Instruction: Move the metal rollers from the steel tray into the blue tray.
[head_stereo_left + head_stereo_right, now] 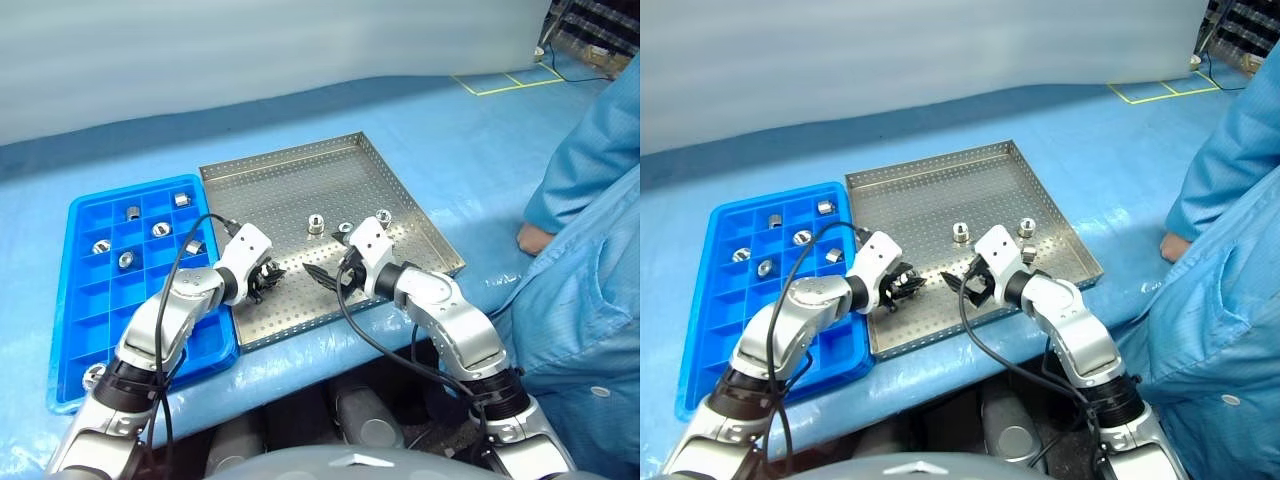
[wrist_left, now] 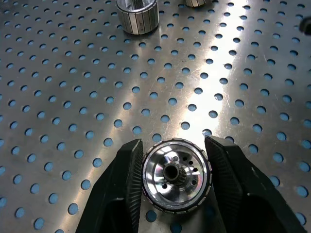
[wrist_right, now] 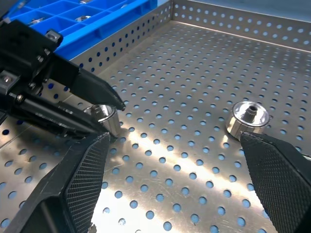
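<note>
The steel tray lies in the middle with the blue tray against its left side. My left gripper is low over the steel tray's front left, shut on a metal roller that sits on the perforated floor between its black fingers. My right gripper faces it from the right with its jaws wide open and nothing between them. Loose rollers stand further back in the steel tray, one near my right gripper. Several rollers lie in the blue tray's compartments.
A person in a blue gown stands at the table's right edge, a hand resting just beyond the steel tray. A pale blue cover lies over the table. The two grippers are close together.
</note>
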Controlling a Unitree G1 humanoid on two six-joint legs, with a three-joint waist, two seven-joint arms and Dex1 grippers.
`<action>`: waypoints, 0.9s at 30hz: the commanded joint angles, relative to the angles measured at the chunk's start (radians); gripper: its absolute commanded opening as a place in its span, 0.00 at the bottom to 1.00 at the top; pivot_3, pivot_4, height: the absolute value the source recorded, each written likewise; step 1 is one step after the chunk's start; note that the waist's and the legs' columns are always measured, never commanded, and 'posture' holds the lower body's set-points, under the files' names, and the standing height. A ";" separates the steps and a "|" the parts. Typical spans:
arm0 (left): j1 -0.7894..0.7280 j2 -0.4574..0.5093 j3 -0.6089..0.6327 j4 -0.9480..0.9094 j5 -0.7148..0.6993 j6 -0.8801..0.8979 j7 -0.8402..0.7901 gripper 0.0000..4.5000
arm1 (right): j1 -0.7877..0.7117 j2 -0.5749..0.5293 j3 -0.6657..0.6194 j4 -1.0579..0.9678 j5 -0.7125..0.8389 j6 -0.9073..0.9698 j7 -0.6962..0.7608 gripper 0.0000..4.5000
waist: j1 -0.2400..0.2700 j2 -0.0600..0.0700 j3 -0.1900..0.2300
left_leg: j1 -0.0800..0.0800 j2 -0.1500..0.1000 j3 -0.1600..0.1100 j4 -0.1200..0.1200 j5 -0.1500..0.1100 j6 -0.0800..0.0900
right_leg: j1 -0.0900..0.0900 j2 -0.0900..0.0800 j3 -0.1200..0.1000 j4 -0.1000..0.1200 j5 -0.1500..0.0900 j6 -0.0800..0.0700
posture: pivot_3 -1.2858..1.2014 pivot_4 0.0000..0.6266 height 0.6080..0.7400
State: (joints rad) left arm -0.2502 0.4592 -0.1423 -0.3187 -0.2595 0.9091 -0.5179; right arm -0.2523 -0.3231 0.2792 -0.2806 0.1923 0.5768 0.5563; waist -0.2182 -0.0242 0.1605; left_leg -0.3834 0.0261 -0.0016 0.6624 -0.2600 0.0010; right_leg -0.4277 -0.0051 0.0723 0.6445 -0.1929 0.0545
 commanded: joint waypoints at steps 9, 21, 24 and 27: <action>0.128 0.048 0.426 -0.325 -0.146 0.087 0.072 0.39 | -0.015 -0.024 0.029 -0.044 0.106 -0.061 0.204 1.00 | 0.025 -0.002 0.002 | -0.001 0.000 -0.001 -0.001 0.000 0.000 | -0.001 0.000 -0.001 -0.001 0.000 0.000 | 0.48 0.24 1.00; 0.323 0.057 0.576 -0.468 0.013 0.129 0.308 0.39 | -0.095 0.017 0.060 0.041 0.101 -0.087 0.264 1.00 | 0.142 -0.006 0.004 | -0.001 0.000 -0.001 0.000 0.000 0.000 | 0.000 -0.002 -0.003 -0.001 -0.004 -0.007 | 0.53 0.24 1.00; 0.328 0.033 0.553 -0.431 0.060 0.118 0.365 0.39 | -0.101 0.018 0.061 0.046 0.099 -0.091 0.264 1.00 | 0.165 -0.007 0.003 | -0.001 0.000 -0.001 0.000 0.000 0.000 | 0.000 -0.002 -0.003 -0.001 -0.004 -0.007 | 0.53 0.24 1.00; 0.333 0.023 0.537 -0.396 0.108 0.103 0.407 0.39 | -0.101 0.018 0.055 0.047 0.096 -0.089 0.255 1.00 | 0.174 -0.007 0.003 | -0.001 0.000 0.000 0.000 0.000 0.000 | 0.000 -0.002 -0.004 -0.001 -0.004 -0.008 | 0.52 0.24 1.00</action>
State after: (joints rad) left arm 0.0851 0.4890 0.3914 -0.7156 -0.1841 1.0385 -0.1390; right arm -0.3396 -0.3066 0.3474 -0.2111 0.2826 0.5051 0.8110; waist -0.0438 -0.0309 0.1639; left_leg -0.3841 0.0259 -0.0016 0.6625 -0.2601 0.0007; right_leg -0.4279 -0.0073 0.0687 0.6436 -0.1970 0.0467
